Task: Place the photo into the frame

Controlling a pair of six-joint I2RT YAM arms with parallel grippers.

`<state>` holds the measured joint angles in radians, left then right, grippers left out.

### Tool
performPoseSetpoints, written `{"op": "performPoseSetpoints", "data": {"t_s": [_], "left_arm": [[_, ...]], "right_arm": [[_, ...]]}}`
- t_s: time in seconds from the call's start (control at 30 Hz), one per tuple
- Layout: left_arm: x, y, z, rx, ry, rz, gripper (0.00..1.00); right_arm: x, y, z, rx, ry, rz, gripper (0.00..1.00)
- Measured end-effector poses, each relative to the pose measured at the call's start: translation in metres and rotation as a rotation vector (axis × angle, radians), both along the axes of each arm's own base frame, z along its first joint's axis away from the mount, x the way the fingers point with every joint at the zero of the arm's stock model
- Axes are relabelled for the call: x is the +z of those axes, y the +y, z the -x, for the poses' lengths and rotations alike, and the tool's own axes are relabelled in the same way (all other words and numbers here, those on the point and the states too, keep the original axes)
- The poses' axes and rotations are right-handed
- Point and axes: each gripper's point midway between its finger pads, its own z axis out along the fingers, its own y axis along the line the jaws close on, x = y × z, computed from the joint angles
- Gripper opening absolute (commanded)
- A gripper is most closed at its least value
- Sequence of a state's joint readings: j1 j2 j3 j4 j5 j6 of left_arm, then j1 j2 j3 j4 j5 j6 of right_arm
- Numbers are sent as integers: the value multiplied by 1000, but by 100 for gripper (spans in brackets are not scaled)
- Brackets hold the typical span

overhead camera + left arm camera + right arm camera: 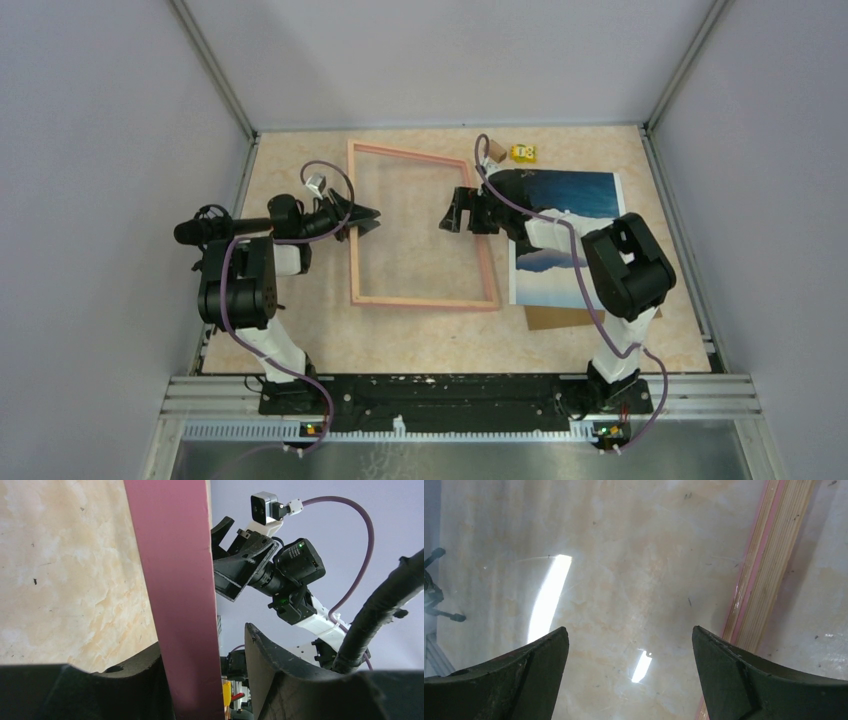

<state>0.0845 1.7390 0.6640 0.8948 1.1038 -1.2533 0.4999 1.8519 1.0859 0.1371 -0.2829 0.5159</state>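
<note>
The pinkish wood frame (425, 301) lies mid-table with its left side slightly raised. My left gripper (368, 213) is around the frame's left rail (175, 570). The rail lies against one finger, and a gap shows between it and the other finger (280, 680), so the jaws are open. My right gripper (458, 212) is open and empty, hovering inside the frame's upper right part. The right rail (769, 565) is just beside its right finger (764, 685). The photo (592, 192) lies face up to the right of the frame, partly under my right arm.
A brown backing board (555, 318) pokes out under the photo's near edge. A small yellow object (521, 153) and a tan block (491, 151) sit near the back edge. Light glares inside the frame (546, 595). Walls enclose the table on three sides.
</note>
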Motion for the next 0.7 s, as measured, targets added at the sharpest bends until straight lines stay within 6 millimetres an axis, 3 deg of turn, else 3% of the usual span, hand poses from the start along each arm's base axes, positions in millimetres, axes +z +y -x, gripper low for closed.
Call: {"op": "performPoseSetpoints", "data": {"t_s": [0.13, 0.23, 0.43, 0.7], "left_arm": [[-1, 0, 0, 2, 7, -1, 60], [-5, 0, 0, 3, 16, -11, 75], [-34, 3, 3, 12, 112, -81, 95], [-53, 16, -13, 33, 171, -252, 98]], "right_arm": [[-7, -6, 2, -21, 21, 36, 91], [-10, -10, 1, -34, 23, 52, 91], [-3, -14, 3, -46, 20, 64, 91], [10, -14, 1, -55, -8, 53, 91]]}}
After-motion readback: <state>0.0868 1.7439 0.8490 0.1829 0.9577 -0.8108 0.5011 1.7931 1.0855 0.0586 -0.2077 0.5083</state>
